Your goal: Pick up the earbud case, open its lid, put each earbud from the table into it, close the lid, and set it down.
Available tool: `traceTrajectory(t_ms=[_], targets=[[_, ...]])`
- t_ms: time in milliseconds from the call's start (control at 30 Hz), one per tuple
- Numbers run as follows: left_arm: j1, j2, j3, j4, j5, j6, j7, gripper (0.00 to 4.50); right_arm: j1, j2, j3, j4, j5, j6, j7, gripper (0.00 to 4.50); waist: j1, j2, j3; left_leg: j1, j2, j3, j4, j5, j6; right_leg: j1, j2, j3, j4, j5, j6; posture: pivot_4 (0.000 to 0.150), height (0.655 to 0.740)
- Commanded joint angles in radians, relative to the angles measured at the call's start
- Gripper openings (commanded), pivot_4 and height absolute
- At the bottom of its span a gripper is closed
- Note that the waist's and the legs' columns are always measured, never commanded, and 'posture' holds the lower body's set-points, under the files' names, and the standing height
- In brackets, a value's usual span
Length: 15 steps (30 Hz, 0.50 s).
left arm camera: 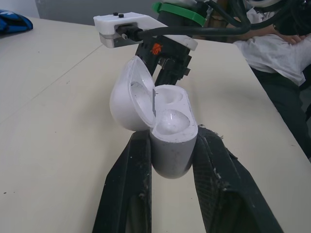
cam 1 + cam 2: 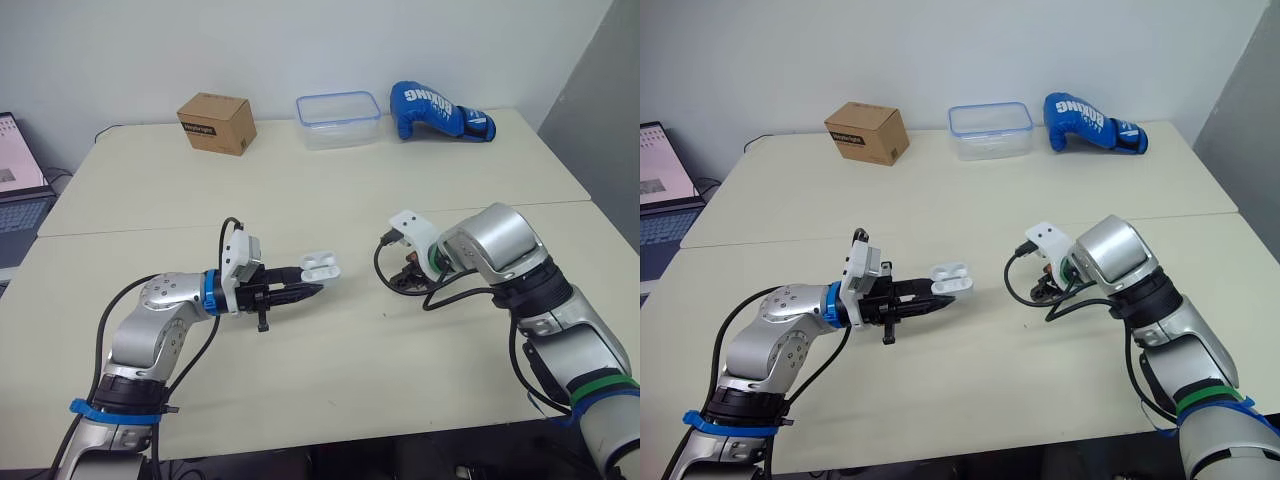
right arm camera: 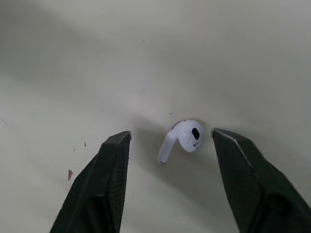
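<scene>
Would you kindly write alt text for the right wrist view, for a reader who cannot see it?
A single white earbud lies on the pale table between the two black fingers of the right gripper, which is open around it and not yet gripping. A dark spot on the earbud's rounded head faces the camera.
</scene>
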Motion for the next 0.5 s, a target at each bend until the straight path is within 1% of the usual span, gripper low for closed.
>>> traceTrajectory(t_ms=[33, 500], targets=[[0.004, 0.001, 0.002, -0.039, -0.004, -0.021, 0.002, 0.79, -0.012, 0.003, -0.030, -0.021, 0.031, 0.008, -0.041, 2.91, 0.000, 0.000, 0.000, 0.000, 0.000, 0.000, 0.000, 0.000, 0.000, 0.000, 0.000, 0.000, 0.000, 0.000, 0.000, 0.150, 0.7307], [0.010, 0.000, 0.000, -0.044, 0.000, -0.026, 0.012, 0.79, -0.003, -0.003, -0.023, -0.010, 0.100, 0.008, -0.127, 2.91, 0.000, 0.000, 0.000, 0.000, 0.000, 0.000, 0.000, 0.000, 0.000, 0.000, 0.000, 0.000, 0.000, 0.000, 0.000, 0.150, 0.7307]])
